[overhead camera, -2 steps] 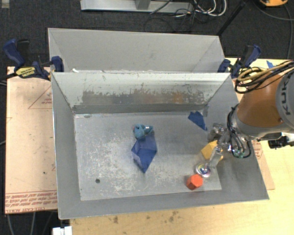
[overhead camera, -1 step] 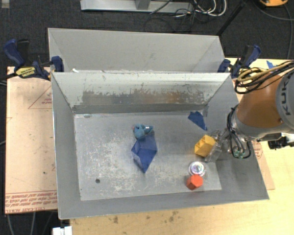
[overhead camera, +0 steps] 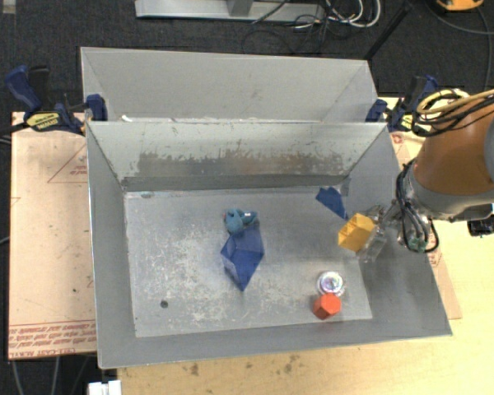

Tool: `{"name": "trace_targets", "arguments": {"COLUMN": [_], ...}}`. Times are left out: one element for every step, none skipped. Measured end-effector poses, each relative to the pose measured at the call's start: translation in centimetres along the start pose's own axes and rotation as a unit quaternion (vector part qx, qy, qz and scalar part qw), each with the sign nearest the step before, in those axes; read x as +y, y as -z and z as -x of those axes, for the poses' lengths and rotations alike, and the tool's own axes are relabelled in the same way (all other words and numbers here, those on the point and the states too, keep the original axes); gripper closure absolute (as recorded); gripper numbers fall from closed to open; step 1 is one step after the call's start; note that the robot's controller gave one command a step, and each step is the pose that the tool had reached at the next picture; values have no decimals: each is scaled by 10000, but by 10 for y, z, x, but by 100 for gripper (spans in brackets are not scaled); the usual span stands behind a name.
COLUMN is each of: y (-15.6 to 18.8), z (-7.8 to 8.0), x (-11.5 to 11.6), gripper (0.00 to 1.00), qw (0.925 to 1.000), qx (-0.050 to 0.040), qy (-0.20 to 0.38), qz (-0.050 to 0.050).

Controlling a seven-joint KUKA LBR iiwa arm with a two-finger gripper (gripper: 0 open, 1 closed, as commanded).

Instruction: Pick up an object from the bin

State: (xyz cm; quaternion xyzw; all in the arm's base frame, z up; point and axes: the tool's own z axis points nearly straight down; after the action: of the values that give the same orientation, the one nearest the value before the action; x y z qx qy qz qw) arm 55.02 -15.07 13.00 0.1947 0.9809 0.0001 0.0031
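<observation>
The hand (overhead camera: 372, 241) sits low by the 3 o'clock wall of the grey metal bin (overhead camera: 230, 171), touching the yellow plastic block (overhead camera: 354, 234). Its opening cannot be told, so no grasp is confirmed. The block lies apart from the other items and is judged accessible.

Bin (overhead camera: 107, 245): grey sheet metal, matt, floor scuffed and speckled, back wall worn in streaks.
Blue piece (overhead camera: 243, 257), centre: soft, creased, cloth-like.
Yellow block (overhead camera: 354, 233), 3 o'clock: matt, smooth.
Red thing (overhead camera: 327, 306), 5 o'clock: plastic look, with a separate shiny silver item just behind it.
Arm's orange cover (overhead camera: 457, 159): smooth, glossy.
</observation>
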Motion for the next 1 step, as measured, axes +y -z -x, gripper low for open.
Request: {"name": "trace_targets", "arguments": {"y": [14], "z": [1], "x": [1], "gripper": [100], "qw": [10000], "qx": [9], "qy": [9], "qz": [0]}}
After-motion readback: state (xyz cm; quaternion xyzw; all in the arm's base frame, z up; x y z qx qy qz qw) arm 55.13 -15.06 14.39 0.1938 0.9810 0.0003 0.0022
